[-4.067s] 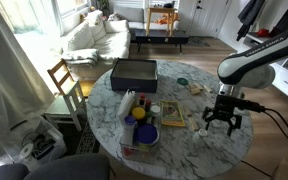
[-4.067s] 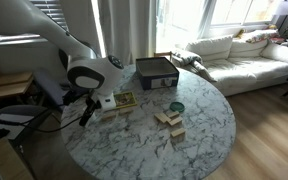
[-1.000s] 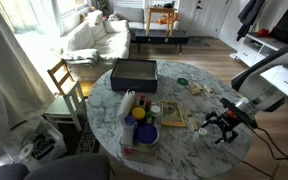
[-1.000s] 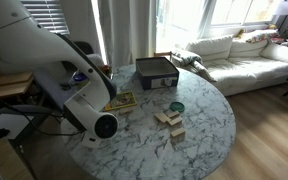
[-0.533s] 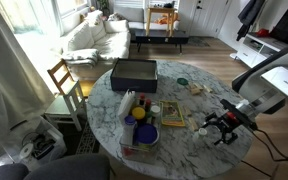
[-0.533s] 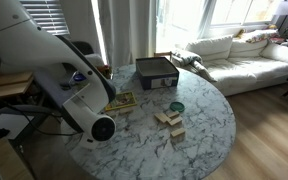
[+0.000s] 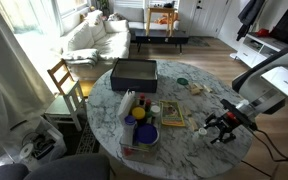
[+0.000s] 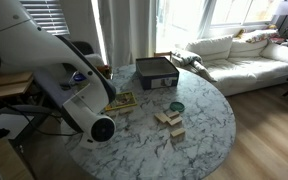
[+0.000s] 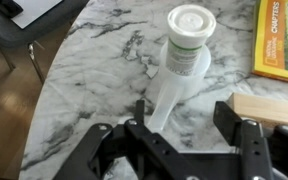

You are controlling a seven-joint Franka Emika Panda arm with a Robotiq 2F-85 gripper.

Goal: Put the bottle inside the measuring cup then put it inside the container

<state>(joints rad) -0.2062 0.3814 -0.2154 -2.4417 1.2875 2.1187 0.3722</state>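
Observation:
A white bottle stands upright in a translucent measuring cup on the marble table in the wrist view, cap up. My gripper is open, and its two black fingers straddle the measuring cup's handle without closing on it. In an exterior view the gripper sits low near the table's edge beside the bottle. The black box container stands at the far side of the table and also shows in the other exterior view.
A wooden block lies just beside my right finger. A yellow book lies beyond it. A clear bin with blue items, a book, a green lid and wooden blocks are on the table. A chair stands beside it.
Since about four seconds ago the arm has dropped low and the gripper has tilted from pointing down to a slant at the table edge. Over the last second it has barely moved.

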